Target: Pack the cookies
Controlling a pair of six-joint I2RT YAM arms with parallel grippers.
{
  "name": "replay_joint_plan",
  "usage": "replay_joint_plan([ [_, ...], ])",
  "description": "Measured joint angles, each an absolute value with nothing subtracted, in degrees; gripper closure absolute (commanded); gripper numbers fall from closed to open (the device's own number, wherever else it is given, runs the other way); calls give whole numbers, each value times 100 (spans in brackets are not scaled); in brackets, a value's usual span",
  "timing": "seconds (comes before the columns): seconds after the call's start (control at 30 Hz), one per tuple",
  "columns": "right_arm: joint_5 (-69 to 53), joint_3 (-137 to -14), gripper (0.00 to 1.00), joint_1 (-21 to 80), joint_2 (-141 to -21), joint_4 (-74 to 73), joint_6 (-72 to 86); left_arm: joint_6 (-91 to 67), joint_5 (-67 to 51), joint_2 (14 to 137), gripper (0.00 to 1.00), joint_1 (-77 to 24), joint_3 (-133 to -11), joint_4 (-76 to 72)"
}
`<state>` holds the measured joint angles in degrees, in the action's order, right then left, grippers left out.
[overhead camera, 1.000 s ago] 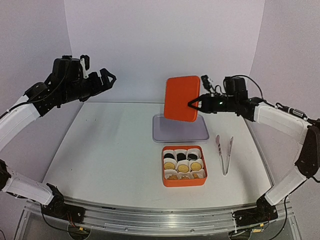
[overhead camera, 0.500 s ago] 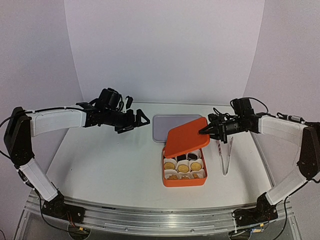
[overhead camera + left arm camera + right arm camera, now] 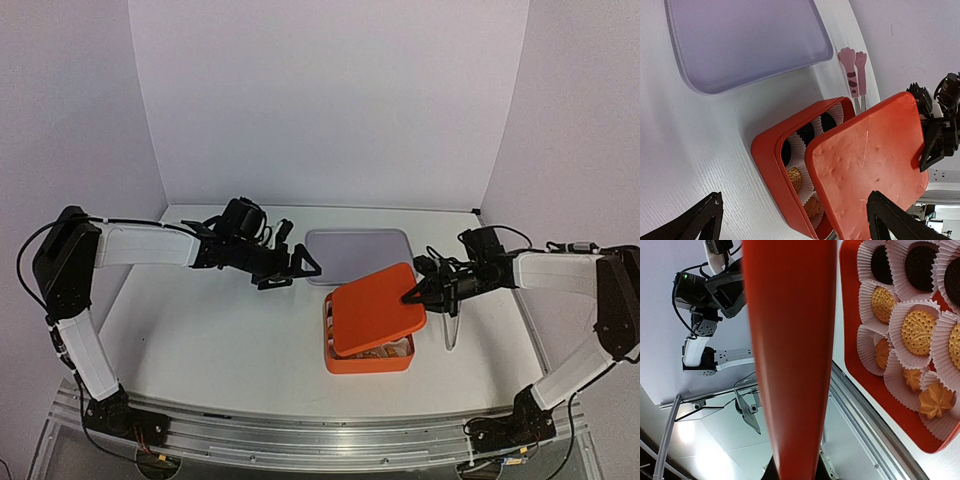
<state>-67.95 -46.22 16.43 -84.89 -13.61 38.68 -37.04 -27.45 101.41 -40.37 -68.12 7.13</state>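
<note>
The orange box [image 3: 365, 363] stands on the table right of centre. The cookies sit in it in white paper cups: black ones [image 3: 920, 267] and golden ones [image 3: 919, 331] show in the right wrist view, and a golden one [image 3: 794, 178] shows in the left wrist view. My right gripper [image 3: 410, 297] is shut on the right edge of the orange lid [image 3: 372, 308], held tilted over the box and hiding most cookies from above. The lid [image 3: 790, 340] is edge-on in the right wrist view. My left gripper [image 3: 300, 270] is open and empty, just left of the box.
A lavender tray [image 3: 358, 250] lies behind the box and also shows in the left wrist view [image 3: 740, 40]. Pink-tipped tongs [image 3: 450, 325] lie right of the box, under my right arm. The metal rail [image 3: 320, 430] runs along the table's near edge.
My right gripper has brought the lid down from upright above the tray to tilted over the box. My left arm has swung in from the far left and low towards the box.
</note>
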Motion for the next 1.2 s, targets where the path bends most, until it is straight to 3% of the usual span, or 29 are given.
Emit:
replay_joint_plan([
  [0.4,-6702,-4479,82,1638,-9030,-1339,2842,-3741,-2751,10386,0,-4261,-6812,742],
  [1.2,-6400,-4047,67,1339,-9019,-1382,2814,-3620,-2744,10745,0,-4368,-7132,921],
])
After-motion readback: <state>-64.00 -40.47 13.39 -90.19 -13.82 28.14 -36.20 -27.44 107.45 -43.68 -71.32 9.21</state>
